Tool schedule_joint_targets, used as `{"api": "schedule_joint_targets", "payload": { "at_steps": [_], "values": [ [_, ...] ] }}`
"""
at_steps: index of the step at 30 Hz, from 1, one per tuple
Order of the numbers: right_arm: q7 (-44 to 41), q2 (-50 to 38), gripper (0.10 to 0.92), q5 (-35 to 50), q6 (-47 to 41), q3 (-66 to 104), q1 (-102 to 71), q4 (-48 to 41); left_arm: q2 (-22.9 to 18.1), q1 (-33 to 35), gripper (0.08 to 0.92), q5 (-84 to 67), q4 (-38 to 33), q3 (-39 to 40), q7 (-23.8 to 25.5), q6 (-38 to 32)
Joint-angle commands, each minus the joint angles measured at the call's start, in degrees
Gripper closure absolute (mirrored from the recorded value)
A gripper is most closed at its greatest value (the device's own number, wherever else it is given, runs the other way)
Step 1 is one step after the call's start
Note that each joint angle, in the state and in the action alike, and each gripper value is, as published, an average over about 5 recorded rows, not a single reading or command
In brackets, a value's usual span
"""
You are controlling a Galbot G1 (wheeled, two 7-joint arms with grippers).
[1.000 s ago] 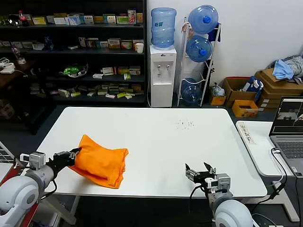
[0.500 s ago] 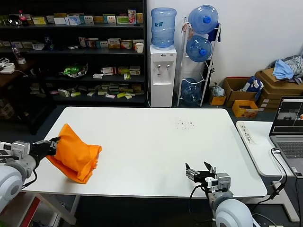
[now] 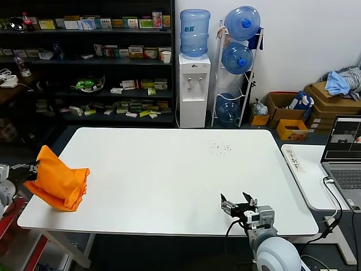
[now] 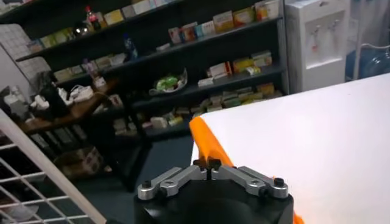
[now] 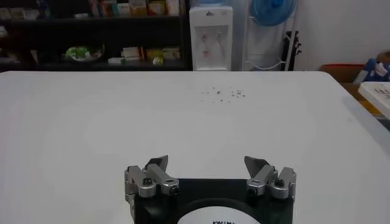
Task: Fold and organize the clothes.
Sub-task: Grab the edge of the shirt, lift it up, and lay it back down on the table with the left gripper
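The clothes are one folded orange T-shirt (image 3: 61, 183), lying bunched at the left edge of the white table (image 3: 169, 175), partly past the edge. My left gripper (image 3: 34, 167) is at the shirt's left upper corner, just beyond the table's side. In the left wrist view that gripper (image 4: 209, 164) is shut on a raised ridge of the orange T-shirt (image 4: 203, 135). My right gripper (image 3: 239, 205) rests low at the table's front edge, open and empty. The right wrist view shows it (image 5: 207, 162) with bare table between its fingers. No lettering shows on the shirt.
Small dark specks (image 3: 220, 148) mark the table's far right part. A second white table with a laptop (image 3: 344, 155) stands to the right. Shelves (image 3: 90, 62), a water dispenser (image 3: 193, 84) and boxes (image 3: 293, 116) stand behind. A dark floor gap lies left of the table.
My left gripper has pulled the orange T-shirt steadily leftward across the table, from the front left area to the left edge. The right gripper has stayed put.
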Motion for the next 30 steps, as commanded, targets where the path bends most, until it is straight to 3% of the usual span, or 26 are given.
{"api": "schedule_joint_targets", "payload": {
  "at_steps": [1,5,8,11,15,21,30],
  "values": [
    [0.2,0.1,0.203,-0.1,-0.1,0.2,-0.2,0.2,-1.5,0.8,0.9,-13.2,-6.9,2.8,-5.6,1.0],
    [0.7,0.2,0.203,-0.3,-0.4,0.2,-0.6,0.3,-6.0,-3.7,0.9,-25.2,-16.1,13.7,-12.9,1.5],
    [1.2,0.1,0.203,-0.5,-0.7,0.3,-0.9,0.3,-12.7,-10.9,0.9,-29.4,-19.5,27.4,-18.6,0.6],
    [1.7,-0.1,0.203,-0.5,-1.0,0.5,-1.0,0.2,-20.2,-18.2,0.9,-31.4,-18.1,40.2,-22.2,-1.2],
    [2.3,0.2,0.203,-0.4,-1.4,1.0,-1.0,-0.1,-28.9,-25.5,0.9,-30.4,-11.2,50.9,-23.1,-4.0],
    [2.8,1.0,0.203,-0.2,-1.7,2.3,-1.5,-0.5,-38.5,-31.8,0.9,-29.5,-3.5,55.7,-24.5,-5.0],
    [3.0,1.0,0.203,0.1,-1.7,3.6,-2.4,-0.5,-41.9,-33.3,0.9,-26.0,1.2,58.0,-24.6,-5.2]
  ]
}}
